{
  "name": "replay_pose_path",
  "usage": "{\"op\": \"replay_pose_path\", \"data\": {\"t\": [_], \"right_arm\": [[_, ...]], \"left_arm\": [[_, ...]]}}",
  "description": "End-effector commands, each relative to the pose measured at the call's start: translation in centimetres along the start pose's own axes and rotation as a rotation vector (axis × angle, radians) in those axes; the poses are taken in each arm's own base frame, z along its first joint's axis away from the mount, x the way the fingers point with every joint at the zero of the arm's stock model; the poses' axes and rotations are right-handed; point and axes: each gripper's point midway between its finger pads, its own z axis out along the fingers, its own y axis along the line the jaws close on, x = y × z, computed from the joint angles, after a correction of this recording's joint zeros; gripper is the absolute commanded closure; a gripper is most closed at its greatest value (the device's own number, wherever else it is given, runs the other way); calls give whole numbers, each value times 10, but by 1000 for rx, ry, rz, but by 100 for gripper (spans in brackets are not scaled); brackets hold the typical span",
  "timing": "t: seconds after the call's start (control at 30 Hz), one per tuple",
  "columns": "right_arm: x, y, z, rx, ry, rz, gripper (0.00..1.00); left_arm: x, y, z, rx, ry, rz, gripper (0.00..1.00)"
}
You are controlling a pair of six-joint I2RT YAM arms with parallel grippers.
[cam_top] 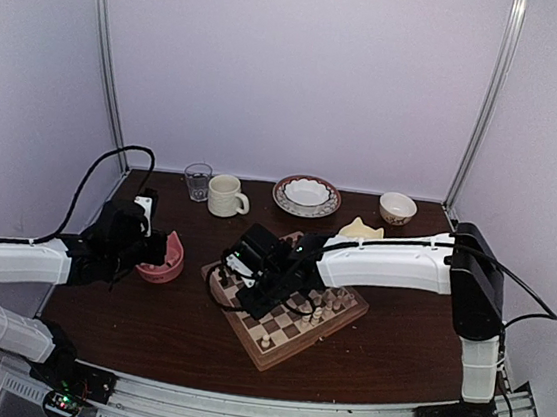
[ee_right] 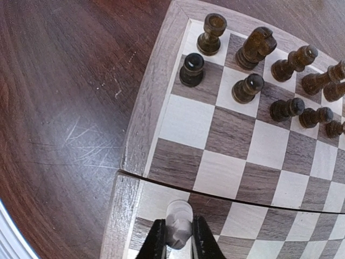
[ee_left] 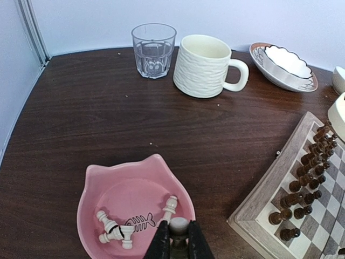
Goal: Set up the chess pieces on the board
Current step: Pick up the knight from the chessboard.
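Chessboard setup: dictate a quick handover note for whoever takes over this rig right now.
Left gripper: shut on a cream piece, just above the pink bowl.
Right gripper: shut on a second cream piece, low over the board near its edge squares.
Done: dark pieces stand in two rows on one side; a few cream ones are on the board.
Left: set down both held pieces, then move the loose cream pieces lying in the bowl.
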Motion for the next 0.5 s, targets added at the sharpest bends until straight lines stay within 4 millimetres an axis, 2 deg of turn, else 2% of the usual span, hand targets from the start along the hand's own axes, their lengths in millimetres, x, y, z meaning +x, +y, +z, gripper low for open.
{"op": "replay_pose_path", "data": {"t": [0.0, 0.13, 0.33, 0.47], "right_arm": [[-10, 8, -7, -30, -31, -27, 91], [-14, 7, -18, -22, -58, -39, 92], [-18, -4, -53, 14, -121, -66, 93], [-9, -12, -78, 38, -115, -121, 96]], "left_arm": [[-14, -4, -4, 30, -44, -6, 100], [-14, -14, -6, 84, -39, 12, 100], [-14, -50, -12, 294, -20, 50, 100], [-11, -77, -21, 458, -11, 76, 100]]}}
